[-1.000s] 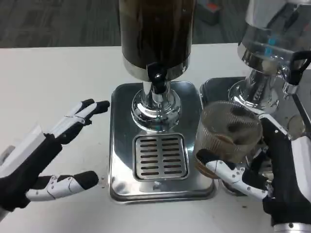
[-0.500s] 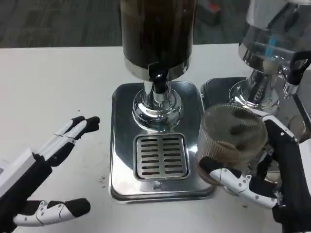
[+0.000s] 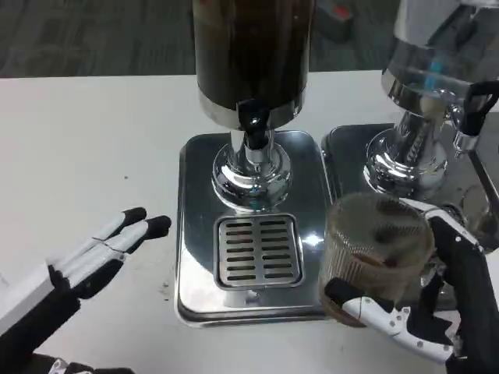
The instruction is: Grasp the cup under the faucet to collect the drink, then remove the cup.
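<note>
A ribbed clear cup (image 3: 378, 253) with brown drink in its bottom is held by my right hand (image 3: 444, 312) at the right front corner of the steel drip tray (image 3: 195, 234). The cup is to the right of the slotted grate (image 3: 257, 251), clear of the black faucet (image 3: 252, 123) on the dark drink dispenser (image 3: 253, 54). My left hand (image 3: 86, 269) hovers over the table left of the tray, fingers stretched out and holding nothing.
A second steel dispenser (image 3: 437, 86) with its own tray stands at the back right, close behind the cup. The white table (image 3: 86, 148) stretches out to the left of the tray.
My right hand has carried the cup toward me and slightly right, away from the dispenser. My left hand has drawn back toward the lower left.
</note>
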Motion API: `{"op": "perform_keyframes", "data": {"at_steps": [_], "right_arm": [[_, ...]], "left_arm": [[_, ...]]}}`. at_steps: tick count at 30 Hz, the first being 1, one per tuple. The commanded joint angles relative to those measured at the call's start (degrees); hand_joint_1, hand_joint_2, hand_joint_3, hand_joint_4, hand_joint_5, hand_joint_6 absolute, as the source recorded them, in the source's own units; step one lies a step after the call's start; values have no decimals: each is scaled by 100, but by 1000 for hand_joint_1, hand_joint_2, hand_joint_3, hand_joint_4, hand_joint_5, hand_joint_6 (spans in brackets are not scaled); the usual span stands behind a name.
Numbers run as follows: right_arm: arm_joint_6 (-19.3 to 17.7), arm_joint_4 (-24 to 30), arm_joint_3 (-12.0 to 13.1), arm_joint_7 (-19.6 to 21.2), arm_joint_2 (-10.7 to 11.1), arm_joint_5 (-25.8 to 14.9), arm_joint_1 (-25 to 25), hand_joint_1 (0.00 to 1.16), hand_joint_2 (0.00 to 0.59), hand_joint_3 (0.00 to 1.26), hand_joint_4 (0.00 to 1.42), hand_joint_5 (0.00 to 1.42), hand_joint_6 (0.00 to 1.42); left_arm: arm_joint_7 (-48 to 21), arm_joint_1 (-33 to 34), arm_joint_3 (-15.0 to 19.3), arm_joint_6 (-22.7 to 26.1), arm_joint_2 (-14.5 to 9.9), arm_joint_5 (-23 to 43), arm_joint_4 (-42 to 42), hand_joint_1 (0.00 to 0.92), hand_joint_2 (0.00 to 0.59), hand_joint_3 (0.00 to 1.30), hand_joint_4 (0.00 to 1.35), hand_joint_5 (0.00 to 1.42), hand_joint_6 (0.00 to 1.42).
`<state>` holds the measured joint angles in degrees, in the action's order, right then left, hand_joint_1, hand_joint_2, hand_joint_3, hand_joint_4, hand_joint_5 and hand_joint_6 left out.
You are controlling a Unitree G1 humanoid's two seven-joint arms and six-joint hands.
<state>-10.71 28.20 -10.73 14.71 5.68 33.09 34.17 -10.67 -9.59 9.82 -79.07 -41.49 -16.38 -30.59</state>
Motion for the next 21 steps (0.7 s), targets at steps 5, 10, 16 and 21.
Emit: {"op": "perform_keyframes", "data": {"at_steps": [5,10,16,21], "right_arm": [[-344,370,-24,14,54,28,234,732,241,461,610,834,1208],[-405,366,-18,40,45,4,255,730,240,463,610,834,1208],[-674,268,174,108,106,-174,319,734,238,471,626,843,1208],[-802,197,337,69,134,-325,266,738,234,474,627,847,1208]], "left_arm": [[-42,-140,-145,-203,-333,67,52,0,83,40,0,0,187],[-47,-157,-263,-188,-354,47,127,0,83,43,0,0,188],[-39,-204,-252,-140,-231,-117,304,0,89,48,0,0,188],[-59,-269,-241,-135,-194,-248,484,0,91,56,0,0,127]]}}
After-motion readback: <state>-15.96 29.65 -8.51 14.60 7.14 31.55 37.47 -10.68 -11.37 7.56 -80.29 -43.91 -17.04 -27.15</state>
